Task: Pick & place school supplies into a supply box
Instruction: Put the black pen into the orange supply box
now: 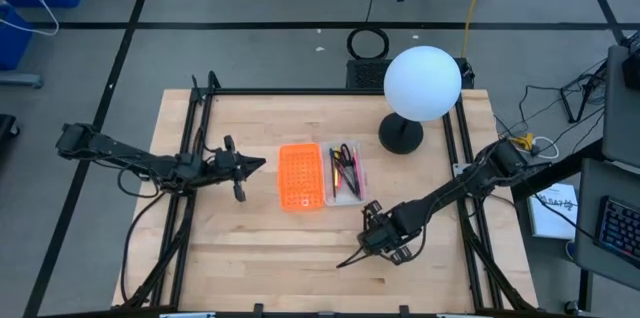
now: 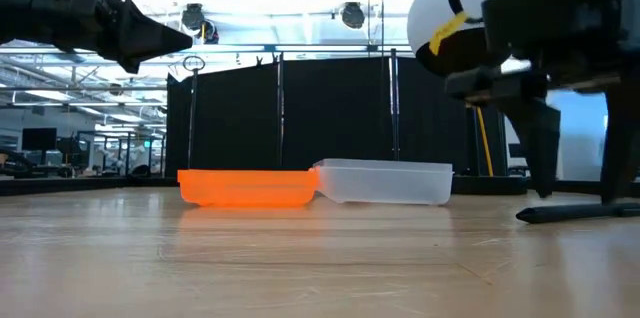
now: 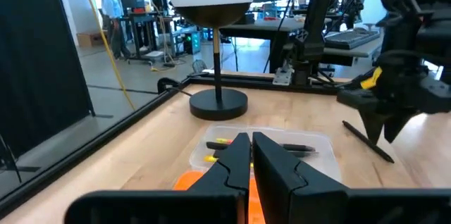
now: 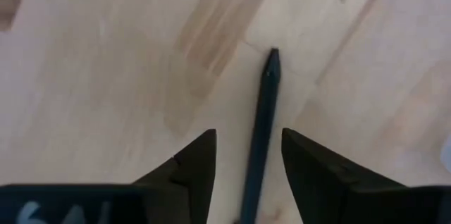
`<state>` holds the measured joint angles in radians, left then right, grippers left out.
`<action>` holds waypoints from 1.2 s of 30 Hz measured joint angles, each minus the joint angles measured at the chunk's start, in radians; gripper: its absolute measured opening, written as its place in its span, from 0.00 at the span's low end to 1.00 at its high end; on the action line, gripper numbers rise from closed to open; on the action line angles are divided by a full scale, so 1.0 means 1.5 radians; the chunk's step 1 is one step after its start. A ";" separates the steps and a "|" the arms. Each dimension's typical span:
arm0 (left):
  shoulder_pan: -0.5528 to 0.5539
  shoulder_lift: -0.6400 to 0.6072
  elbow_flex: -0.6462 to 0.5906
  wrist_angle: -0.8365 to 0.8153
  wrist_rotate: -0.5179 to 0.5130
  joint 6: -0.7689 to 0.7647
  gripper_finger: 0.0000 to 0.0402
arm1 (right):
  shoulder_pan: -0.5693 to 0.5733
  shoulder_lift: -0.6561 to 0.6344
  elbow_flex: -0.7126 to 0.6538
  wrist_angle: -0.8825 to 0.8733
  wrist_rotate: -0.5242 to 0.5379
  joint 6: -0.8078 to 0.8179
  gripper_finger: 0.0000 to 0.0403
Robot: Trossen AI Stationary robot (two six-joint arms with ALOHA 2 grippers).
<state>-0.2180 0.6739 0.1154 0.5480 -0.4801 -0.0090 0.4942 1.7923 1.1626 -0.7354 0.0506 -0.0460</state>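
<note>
Biggest thing on my wooden table [image 1: 250, 258] is the white globe lamp [image 1: 422, 83] at the far right. From overhead the supply box [image 1: 320, 175] lies open mid-table, orange half left, clear half right with pens and scissors [image 1: 345, 171] inside; the low view only gives me its walls, not what's in it. My right claw [image 4: 248, 162] is down near the front, right of centre, fingers spread with a black pen [image 4: 259, 139] lying on the wood between them, not pinched. That wrist view shows the gap. My left claw [image 3: 250, 155] hangs just left of the box, pinched almost shut on nothing.
</note>
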 joint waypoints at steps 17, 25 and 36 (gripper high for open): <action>0.000 0.000 0.000 -0.011 0.006 -0.033 0.06 | -0.011 -0.002 -0.168 0.157 -0.010 0.012 0.14; 0.000 0.000 0.000 -0.011 0.006 -0.035 0.06 | -0.010 -0.006 -0.178 0.167 -0.004 -0.019 0.06; 0.000 0.000 0.000 -0.010 0.006 -0.032 0.06 | -0.011 -0.003 0.026 -0.059 0.095 -0.127 0.05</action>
<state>-0.2180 0.6738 0.1158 0.5331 -0.4706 -0.0564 0.4770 1.7873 1.2012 -0.8245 0.1925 -0.2361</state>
